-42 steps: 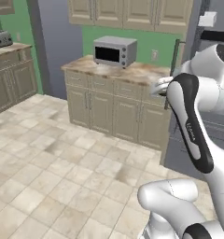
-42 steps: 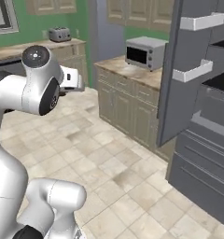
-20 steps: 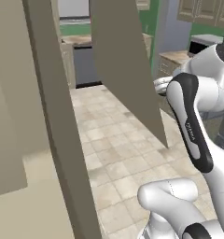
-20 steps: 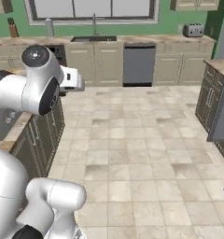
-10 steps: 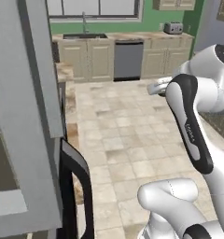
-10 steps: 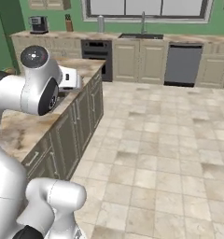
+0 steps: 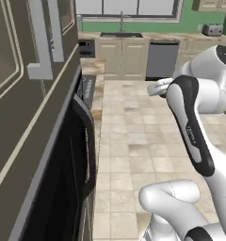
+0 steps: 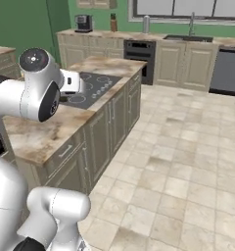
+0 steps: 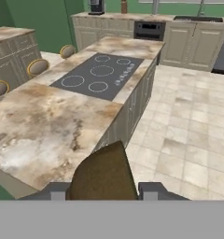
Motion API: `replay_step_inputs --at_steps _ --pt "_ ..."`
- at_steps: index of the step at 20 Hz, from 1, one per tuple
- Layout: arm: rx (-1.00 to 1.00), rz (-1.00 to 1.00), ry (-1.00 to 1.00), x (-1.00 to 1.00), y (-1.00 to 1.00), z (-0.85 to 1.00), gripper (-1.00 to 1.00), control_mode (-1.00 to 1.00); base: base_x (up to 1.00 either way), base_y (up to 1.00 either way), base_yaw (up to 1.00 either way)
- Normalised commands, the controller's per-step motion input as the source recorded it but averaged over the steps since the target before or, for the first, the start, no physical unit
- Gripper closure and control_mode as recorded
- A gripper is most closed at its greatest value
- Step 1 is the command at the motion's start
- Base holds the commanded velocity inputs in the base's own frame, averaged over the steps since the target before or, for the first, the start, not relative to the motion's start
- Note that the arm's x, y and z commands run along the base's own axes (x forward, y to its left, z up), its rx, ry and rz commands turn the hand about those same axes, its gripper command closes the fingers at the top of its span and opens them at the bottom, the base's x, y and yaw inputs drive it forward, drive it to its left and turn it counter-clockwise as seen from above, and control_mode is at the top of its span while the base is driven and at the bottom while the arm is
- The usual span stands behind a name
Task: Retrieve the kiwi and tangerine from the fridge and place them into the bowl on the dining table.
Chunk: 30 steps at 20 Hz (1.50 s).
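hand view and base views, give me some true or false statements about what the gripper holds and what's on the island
1. The gripper is shut on a brown fuzzy kiwi. True.
2. The island has a dark cooktop set into its marbled top. True.
3. A tangerine lies on the cooktop. False: its surface is bare.
4. Round stools stand along the island's far side in the hand view. True.
5. The floor is dark wood planks. False: it is pale beige tile.
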Motion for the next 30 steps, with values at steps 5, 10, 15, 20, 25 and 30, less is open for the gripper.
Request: replay_step_inputs --at_steps 5,10,15,20,25,30 --pt "0.0 0.0 0.0 0.0 0.0 0.0 1.0 1.0 0.22 -0.4 0.24" --pt "0.0 0.0 0.0 0.0 0.0 0.0 1.0 1.0 0.89 -0.45 0.1" --pt "0.0 0.0 0.0 0.0 0.0 0.0 1.0 1.0 1.0 -0.52 0.02" --pt "0.0 0.0 0.0 0.0 0.0 0.0 1.0 1.0 1.0 -0.58 0.0" --pt "0.0 0.0 0.0 0.0 0.0 0.0 1.0 1.0 0.97 -0.66 0.0" --pt "0.0 0.0 0.0 0.0 0.0 0.0 1.0 1.0 0.92 -0.67 -0.07"
